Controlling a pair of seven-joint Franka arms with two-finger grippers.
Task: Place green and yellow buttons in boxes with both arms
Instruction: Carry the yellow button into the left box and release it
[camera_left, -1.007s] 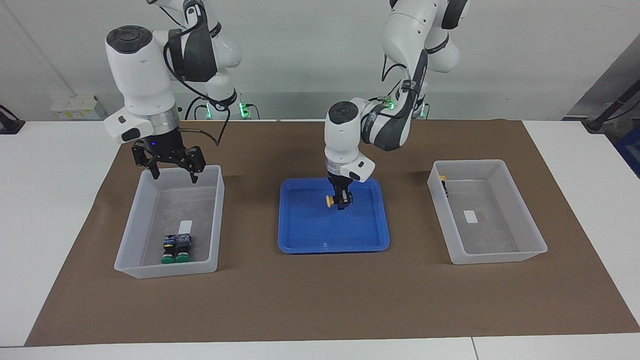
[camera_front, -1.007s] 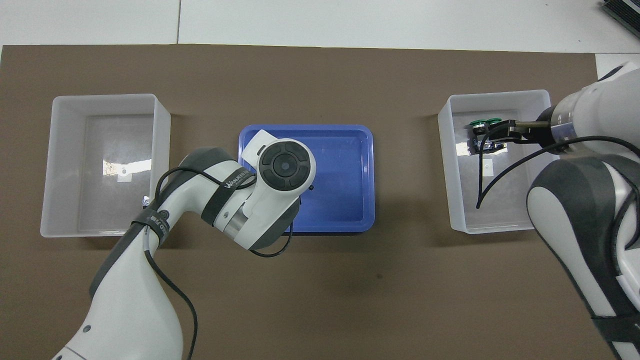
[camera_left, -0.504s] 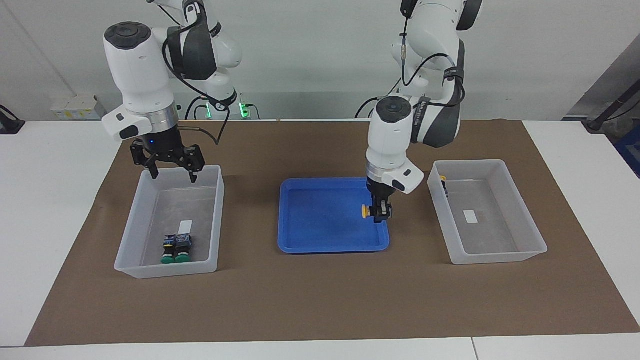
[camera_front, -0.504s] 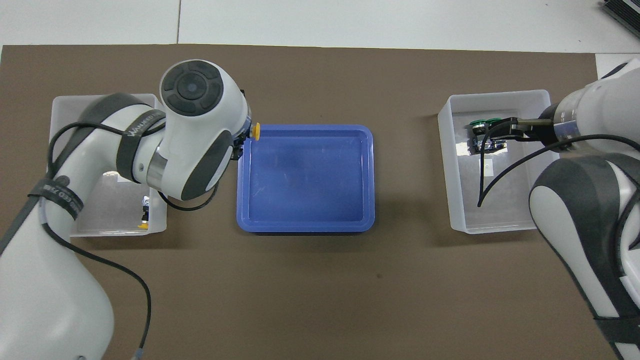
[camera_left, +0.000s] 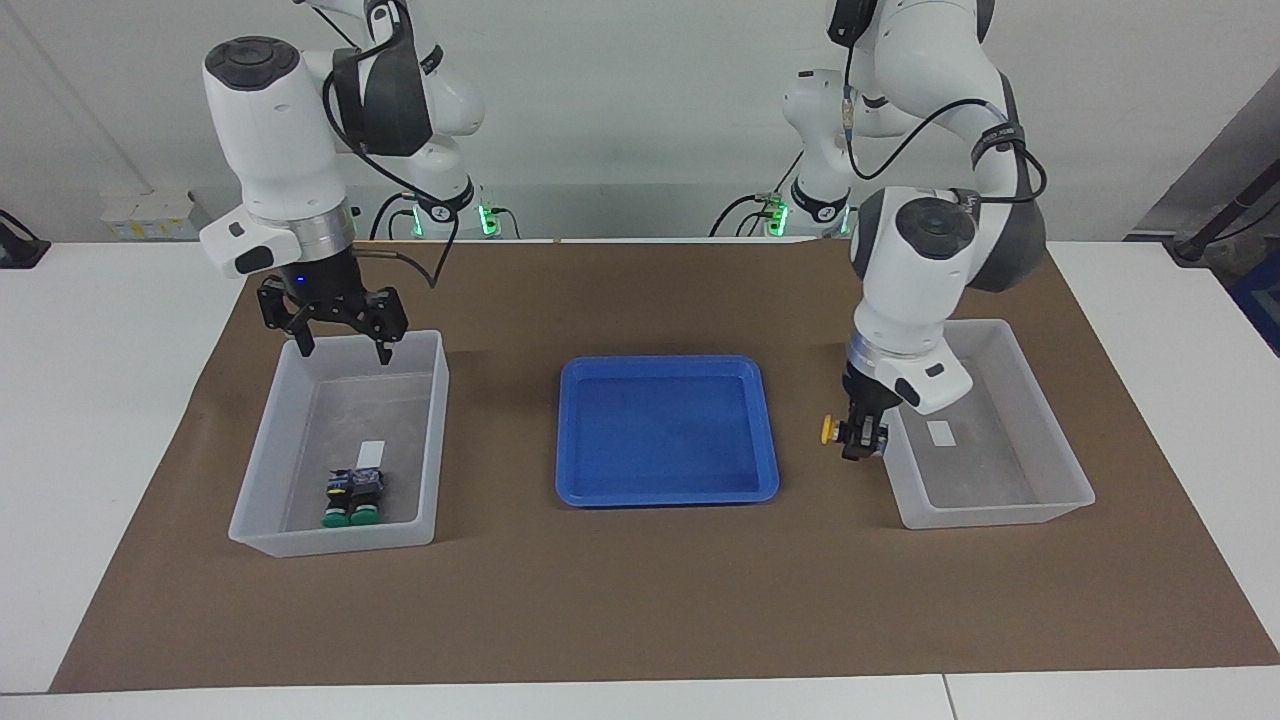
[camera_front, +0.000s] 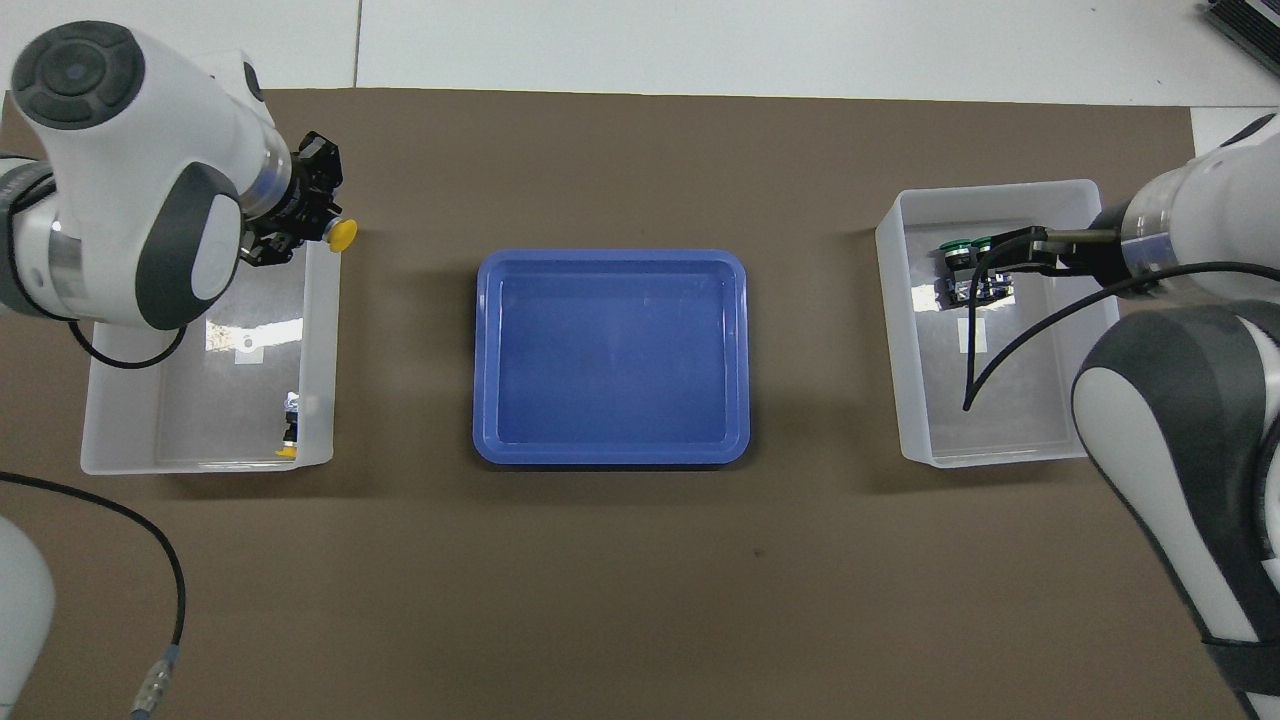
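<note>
The left gripper (camera_left: 862, 437), clamped on a yellow button (camera_left: 829, 430), hangs over a clear box's (camera_left: 1040, 505) rim; the right gripper (camera_left: 342, 345) gapes above another box (camera_left: 330, 535).

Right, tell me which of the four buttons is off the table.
The yellow button clamped in the left gripper, over the wall of the clear box. The other yellow button lies in that box; both green buttons lie in the other box.

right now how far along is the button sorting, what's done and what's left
Nearly done. Two green buttons lie in the box at the right arm's end, with the open right gripper waiting above it. One yellow button is in the other box. The left gripper holds the last yellow button over that box's edge. The blue tray holds nothing. Only that drop remains.
</note>
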